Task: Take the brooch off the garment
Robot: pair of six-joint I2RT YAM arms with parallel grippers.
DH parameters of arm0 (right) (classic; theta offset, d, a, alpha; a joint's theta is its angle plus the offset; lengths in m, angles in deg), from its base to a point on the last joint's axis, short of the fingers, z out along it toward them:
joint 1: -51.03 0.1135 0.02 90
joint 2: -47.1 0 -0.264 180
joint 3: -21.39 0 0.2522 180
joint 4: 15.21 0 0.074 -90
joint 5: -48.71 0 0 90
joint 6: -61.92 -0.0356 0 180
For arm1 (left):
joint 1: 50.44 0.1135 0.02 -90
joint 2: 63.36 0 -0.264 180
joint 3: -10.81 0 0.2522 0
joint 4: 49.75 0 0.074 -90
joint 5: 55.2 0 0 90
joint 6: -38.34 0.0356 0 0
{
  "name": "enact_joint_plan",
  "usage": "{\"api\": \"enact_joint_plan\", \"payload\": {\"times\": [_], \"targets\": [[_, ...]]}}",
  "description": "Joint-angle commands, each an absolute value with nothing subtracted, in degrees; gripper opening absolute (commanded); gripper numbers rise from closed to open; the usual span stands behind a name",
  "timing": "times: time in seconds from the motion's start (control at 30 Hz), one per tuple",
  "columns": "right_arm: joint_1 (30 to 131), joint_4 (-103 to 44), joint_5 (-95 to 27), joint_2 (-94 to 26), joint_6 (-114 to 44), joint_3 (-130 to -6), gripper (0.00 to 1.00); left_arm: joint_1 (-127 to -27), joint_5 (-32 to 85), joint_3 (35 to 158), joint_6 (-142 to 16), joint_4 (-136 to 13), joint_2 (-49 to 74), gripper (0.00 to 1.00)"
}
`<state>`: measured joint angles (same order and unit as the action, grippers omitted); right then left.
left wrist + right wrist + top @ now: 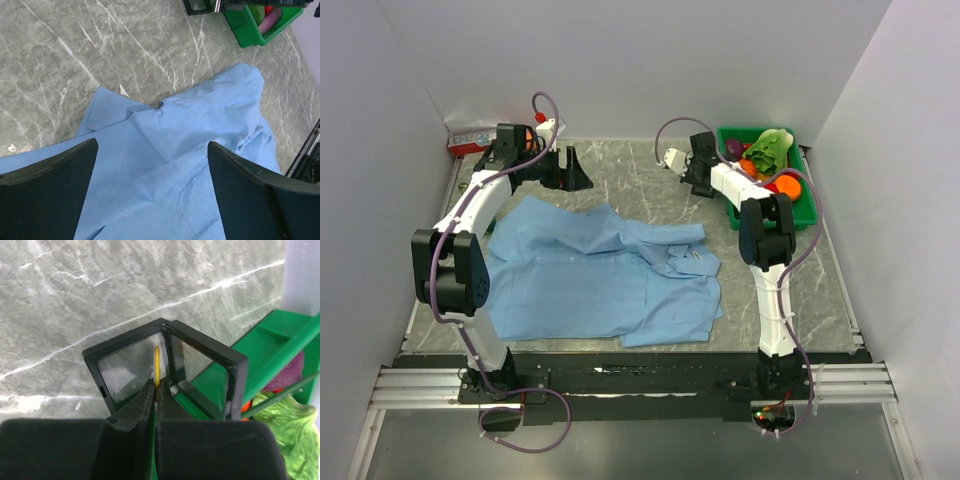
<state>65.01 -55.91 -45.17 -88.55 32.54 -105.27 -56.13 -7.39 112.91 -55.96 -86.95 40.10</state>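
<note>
Brooch [157, 360], thin gold disc seen edge-on at frame centre, pinched by closed right gripper [155, 387] at open black clear-paned case [200, 370], left gripper [152, 170] spread wide above blue garment [590, 280] lying mid-frame, grey veined marble tabletop [630, 175], white walls [650, 60], green bin [805, 215] upper right.

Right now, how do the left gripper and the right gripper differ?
The left gripper has its fingers wide apart and holds nothing; the right gripper is shut on a thin golden brooch. The left gripper hangs over the blue shirt; the right gripper is over an open black case. Both have black fingers.
</note>
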Motion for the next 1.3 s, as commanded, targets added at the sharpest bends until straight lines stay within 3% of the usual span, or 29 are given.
{"api": "enact_joint_plan", "payload": {"times": [0.0,0.2,0.33,0.9,1.27], "targets": [[65.44,-54.37,-46.30,-89.74,33.88,-107.60,0.00,-56.24,-8.53,113.34,-56.32,-86.19,39.56,0.96],[66.41,-54.98,-47.18,-90.36,34.59,-106.55,0.00,-56.33,-8.61,113.26,-56.50,-86.27,39.56,0.97],[66.94,-56.48,-47.01,-89.57,34.24,-105.23,0.13,-56.33,-8.70,113.17,-56.41,-86.27,39.56,0.97],[67.55,-60.52,-46.57,-84.56,29.58,-102.15,0.28,-56.33,-9.32,113.34,-57.20,-85.75,39.56,0.97],[67.82,-64.83,-46.66,-79.55,27.47,-99.78,0.31,-56.33,-9.76,113.08,-57.55,-85.40,39.30,0.97]]}}
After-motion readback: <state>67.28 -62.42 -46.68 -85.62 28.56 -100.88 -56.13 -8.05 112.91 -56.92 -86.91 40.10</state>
